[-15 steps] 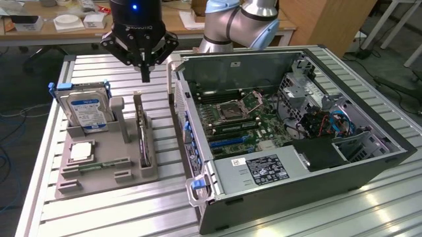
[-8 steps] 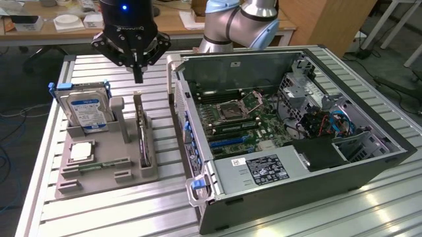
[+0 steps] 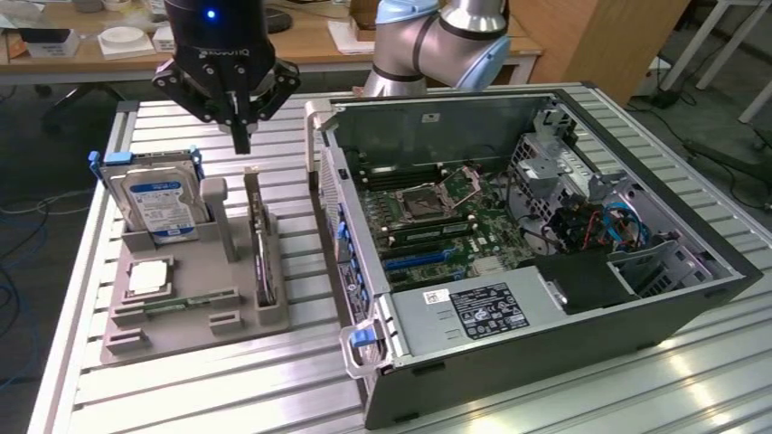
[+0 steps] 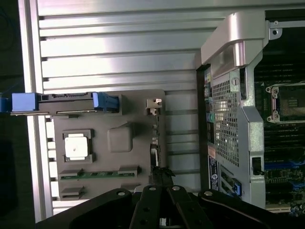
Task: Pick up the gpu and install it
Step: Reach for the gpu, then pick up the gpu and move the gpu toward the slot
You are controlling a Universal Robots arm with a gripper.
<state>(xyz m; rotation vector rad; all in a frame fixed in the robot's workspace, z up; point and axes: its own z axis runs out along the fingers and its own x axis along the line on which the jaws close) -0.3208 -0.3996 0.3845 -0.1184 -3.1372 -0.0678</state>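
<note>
Hovering over the far end of the grey moulded parts holder on the slatted aluminium table, the black two-finger gripper had its fingers pressed together on nothing in the exterior view. The gpu, a thin dark expansion card, stood on edge in a slot along the holder's edge nearest the open black computer case, just below the fingertips. A silver hard drive with a blue-white label stood upright at the holder's opposite far corner.

In the wrist view the closed gripper sat in line with the gpu, seen edge-on as a narrow strip with its silvery bracket at one end, beside the case's perforated wall.

The card looked light and stiff but fragile, with bare electronics. Its exposed upper edge near mid-length seemed the safest hold, pinched across the flat faces.
</note>
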